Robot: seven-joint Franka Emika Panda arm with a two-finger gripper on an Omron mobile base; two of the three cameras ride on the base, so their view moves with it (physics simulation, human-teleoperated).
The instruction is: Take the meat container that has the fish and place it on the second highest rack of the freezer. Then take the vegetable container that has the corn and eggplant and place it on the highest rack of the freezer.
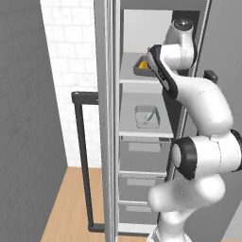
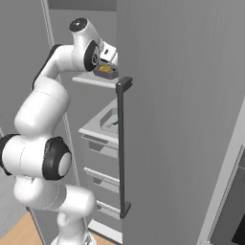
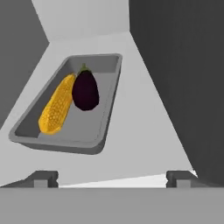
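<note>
Left base view. Open freezer [image 1: 142, 142]: vegetable container [image 1: 141, 69] resting on highest rack [image 1: 137, 80], yellow of corn [image 1: 142, 63] just visible above its rim. Below, on second highest rack [image 1: 142, 131], meat container [image 1: 147, 116] with fish [image 1: 149, 115] lying in it. Arm reaching in at top-rack level; hand hidden behind forearm, finger spread not readable here.

Right base view. Same vegetable container [image 2: 106, 72] at front edge of top shelf, just beside the white hand. Gripper [image 2: 111, 56] close above and in front of the tray, apparently not touching; opening cannot be told from this side.

Hand view. Grey tray [image 3: 103, 131] flat on shelf, corn [image 3: 57, 105] and eggplant [image 3: 85, 89] side by side and touching inside. Judged rigid, thin-walled, light; contents loose, likely to roll if tipped. Best hold judged to be a pinch on a rim wall, kept level. Fingertips [image 3: 43, 178] low in view, spread wide apart, nothing between them, clear of the tray. Both containers appear placed; task judged essentially complete.
</note>
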